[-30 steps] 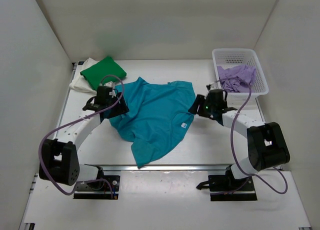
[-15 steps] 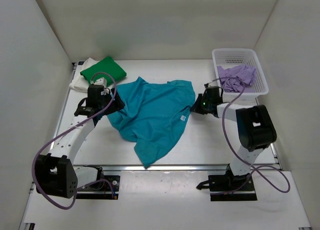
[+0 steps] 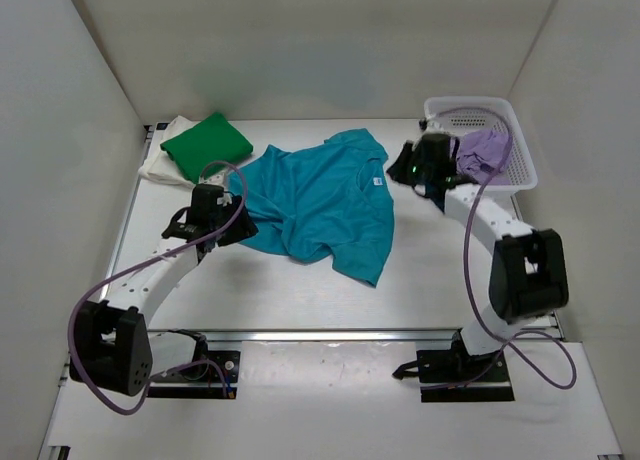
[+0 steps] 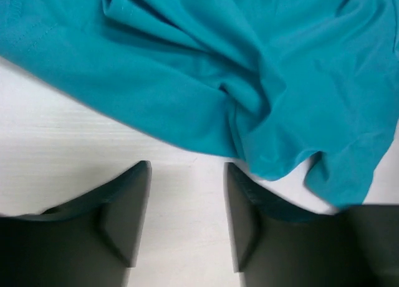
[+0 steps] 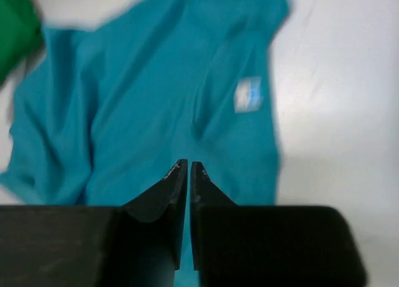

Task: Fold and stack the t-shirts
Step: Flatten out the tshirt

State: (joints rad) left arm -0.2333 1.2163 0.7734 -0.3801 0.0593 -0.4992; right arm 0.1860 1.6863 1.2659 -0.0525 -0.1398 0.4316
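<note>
Teal t-shirt (image 3: 325, 205) has shifted toward the far side and is now spread flatter.
Left gripper (image 4: 187, 175) wide apart, empty, shirt edge just ahead; right gripper (image 5: 188, 168) nearly closed, empty, neck label (image 5: 248, 95) ahead.

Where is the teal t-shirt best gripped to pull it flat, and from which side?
Grip the teal t-shirt at its crumpled left edge, coming in low over the table from the left, where the open left tool faces it. There the cloth bunches into raised folds that the tool can pinch; the middle lies flatter.
</note>
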